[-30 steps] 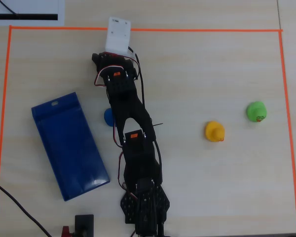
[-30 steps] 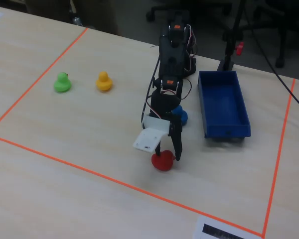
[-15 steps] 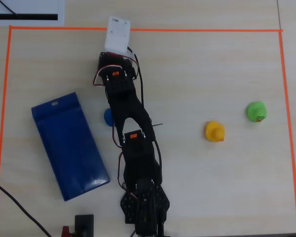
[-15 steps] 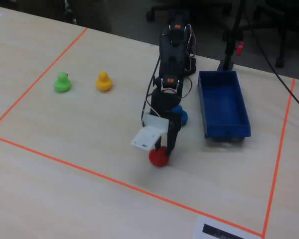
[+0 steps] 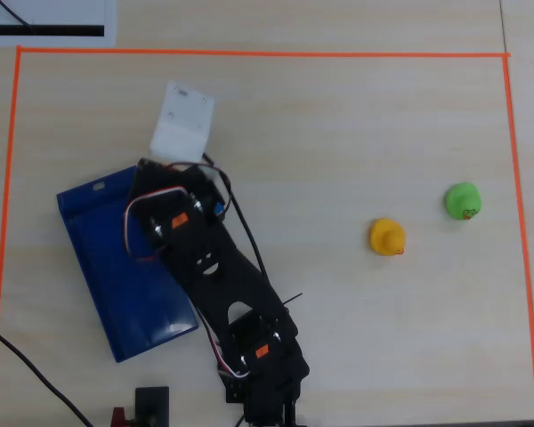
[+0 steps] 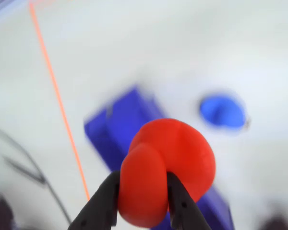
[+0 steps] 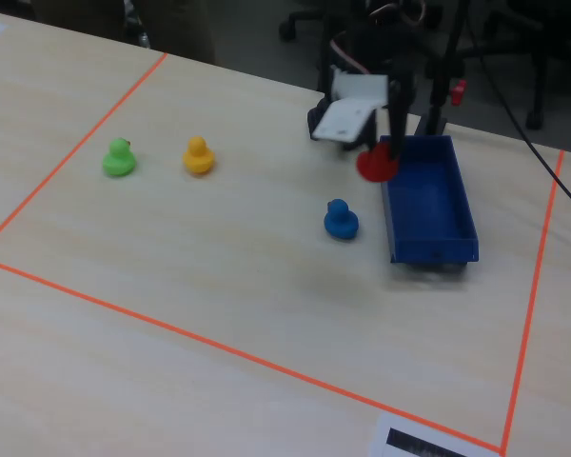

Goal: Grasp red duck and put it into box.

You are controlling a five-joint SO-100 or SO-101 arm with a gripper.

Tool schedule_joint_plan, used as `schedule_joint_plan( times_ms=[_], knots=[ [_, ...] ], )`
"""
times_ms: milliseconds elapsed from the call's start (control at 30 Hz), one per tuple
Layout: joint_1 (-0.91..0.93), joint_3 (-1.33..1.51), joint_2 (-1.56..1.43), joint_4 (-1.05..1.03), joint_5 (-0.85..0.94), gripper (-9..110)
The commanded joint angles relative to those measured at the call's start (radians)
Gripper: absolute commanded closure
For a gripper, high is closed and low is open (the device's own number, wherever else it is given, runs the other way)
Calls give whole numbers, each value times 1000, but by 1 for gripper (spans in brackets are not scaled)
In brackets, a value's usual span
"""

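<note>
The red duck (image 6: 170, 163) is pinched between the two dark fingers (image 6: 102, 206) of my gripper (image 6: 143, 179), which is shut on it. In the fixed view the red duck (image 7: 374, 165) hangs in the air under the raised gripper (image 7: 381, 152), at the left rim of the dark blue box (image 7: 433, 249) near its far end. In the wrist view the box (image 6: 116, 128) lies blurred just behind the duck. From overhead the arm reaches over the box (image 5: 107, 267) and hides the duck and the jaws.
A blue duck (image 7: 341, 219) stands just left of the box in the fixed view, also blue duck (image 6: 222, 111). A yellow duck (image 7: 198, 155) and a green duck (image 7: 119, 158) sit far left. Orange tape (image 5: 249, 53) frames the work area. A white wrist block (image 5: 182, 122) sticks out past the box.
The gripper closed on the red duck near the front tape line, lifted it, and swung it across to the box's edge. The blue duck is uncovered now.
</note>
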State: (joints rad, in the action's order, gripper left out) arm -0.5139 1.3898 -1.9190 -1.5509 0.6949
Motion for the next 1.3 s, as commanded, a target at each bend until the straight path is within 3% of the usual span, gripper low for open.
schedule_joint_plan(
  times_ms=[0,200,367,533,833,933,1100,1267],
  knots=[
    [-143,25,-49,-46,-57,101],
    [-359,21,48,-40,-160,101],
    [-411,15,152,34,-189,101],
    [-334,71,190,141,-146,101],
    [-201,270,80,213,-18,80],
    [-156,284,21,187,23,80],
    [-11,244,-81,219,98,101],
    [129,362,-184,325,204,101]
  ],
)
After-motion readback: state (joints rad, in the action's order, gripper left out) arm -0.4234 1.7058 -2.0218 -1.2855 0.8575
